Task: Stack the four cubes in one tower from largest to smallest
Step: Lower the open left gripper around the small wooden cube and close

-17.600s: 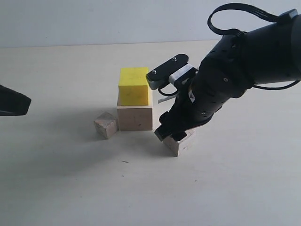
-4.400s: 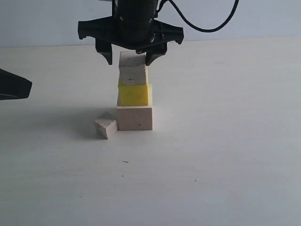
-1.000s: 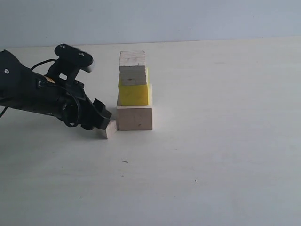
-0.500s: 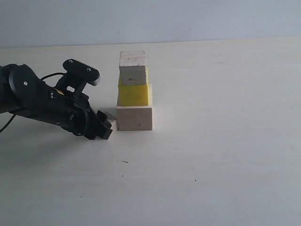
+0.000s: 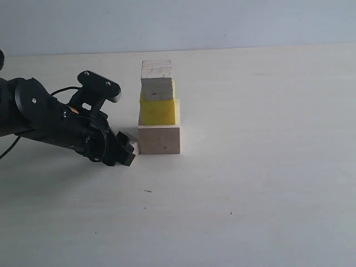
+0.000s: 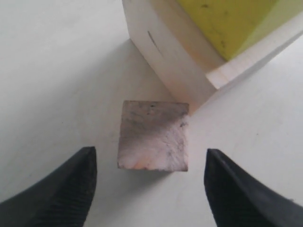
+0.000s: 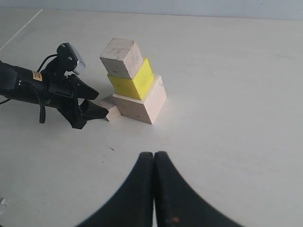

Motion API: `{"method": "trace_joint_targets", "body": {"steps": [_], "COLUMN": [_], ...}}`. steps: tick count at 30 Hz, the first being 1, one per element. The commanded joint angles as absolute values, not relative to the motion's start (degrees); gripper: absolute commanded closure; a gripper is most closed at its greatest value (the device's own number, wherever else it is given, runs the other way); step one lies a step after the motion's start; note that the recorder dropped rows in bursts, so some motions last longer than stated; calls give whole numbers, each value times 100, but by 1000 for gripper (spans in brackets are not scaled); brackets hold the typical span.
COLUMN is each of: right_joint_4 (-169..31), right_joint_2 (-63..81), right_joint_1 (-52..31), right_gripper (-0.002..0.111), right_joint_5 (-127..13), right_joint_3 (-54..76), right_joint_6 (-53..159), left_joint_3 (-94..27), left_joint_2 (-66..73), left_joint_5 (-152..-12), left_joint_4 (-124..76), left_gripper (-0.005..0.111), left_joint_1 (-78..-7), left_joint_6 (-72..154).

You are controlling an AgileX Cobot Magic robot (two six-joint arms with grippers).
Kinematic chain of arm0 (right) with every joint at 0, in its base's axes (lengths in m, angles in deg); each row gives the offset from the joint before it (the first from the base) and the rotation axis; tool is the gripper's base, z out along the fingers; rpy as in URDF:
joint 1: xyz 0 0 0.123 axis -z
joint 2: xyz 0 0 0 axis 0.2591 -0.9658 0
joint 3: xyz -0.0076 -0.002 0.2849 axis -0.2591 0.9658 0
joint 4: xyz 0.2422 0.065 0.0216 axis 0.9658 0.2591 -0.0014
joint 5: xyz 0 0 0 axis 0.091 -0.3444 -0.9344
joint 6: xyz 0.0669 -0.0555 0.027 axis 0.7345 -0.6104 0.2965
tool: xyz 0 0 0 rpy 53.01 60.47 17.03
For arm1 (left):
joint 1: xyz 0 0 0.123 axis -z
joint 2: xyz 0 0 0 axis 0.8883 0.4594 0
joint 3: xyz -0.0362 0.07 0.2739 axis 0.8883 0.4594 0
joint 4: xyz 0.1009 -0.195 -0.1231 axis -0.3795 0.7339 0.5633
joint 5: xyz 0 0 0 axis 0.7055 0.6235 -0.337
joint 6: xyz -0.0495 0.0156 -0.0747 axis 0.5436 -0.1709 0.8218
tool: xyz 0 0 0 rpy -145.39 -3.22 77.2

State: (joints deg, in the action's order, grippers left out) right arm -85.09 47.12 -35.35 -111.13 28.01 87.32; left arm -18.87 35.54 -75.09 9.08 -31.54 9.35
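Three cubes stand stacked: the large pale wood cube [image 5: 159,139] at the bottom, the yellow cube [image 5: 158,111] on it, the medium wood cube [image 5: 156,77] on top. The small wood cube [image 6: 153,135] lies on the table against the large cube's left side; in the exterior view only a sliver of the small cube [image 5: 133,147] shows. My left gripper [image 6: 149,163] is open just short of it, one finger [image 6: 66,189] on each side, touching nothing. My right gripper [image 7: 154,158] is shut and empty, held back from the tower [image 7: 132,80], outside the exterior view.
The left arm [image 5: 50,119] lies low over the pale table [image 5: 250,183], left of the stack. A grey wall [image 5: 222,22] runs behind the far table edge.
The left gripper has edged forward and down toward the small cube, which it now nearly hides in the exterior view. The stack has not moved.
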Motion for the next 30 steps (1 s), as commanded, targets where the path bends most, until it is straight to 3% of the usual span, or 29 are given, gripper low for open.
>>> {"method": "trace_joint_targets", "body": {"steps": [1, 25, 30], "right_joint_4": [-8579, -8520, -8496], "right_joint_2": [4746, 4746, 4746], "right_joint_1": [-3560, -3560, -3560], "right_gripper": [108, 108, 108], "right_joint_5": [-11025, -11036, -11036], "right_joint_3": [2831, 2831, 2831], "right_joint_6": [8731, 8731, 8731], "left_joint_3": [-1930, -2141, -2141], "left_joint_2": [3570, 3847, 3847], "left_joint_5": [-7618, -7667, -7569], "left_joint_4": [928, 928, 919], "left_gripper": [43, 44, 55], "left_joint_1": [-3124, -3124, -3124], "left_joint_6": [911, 911, 902]}}
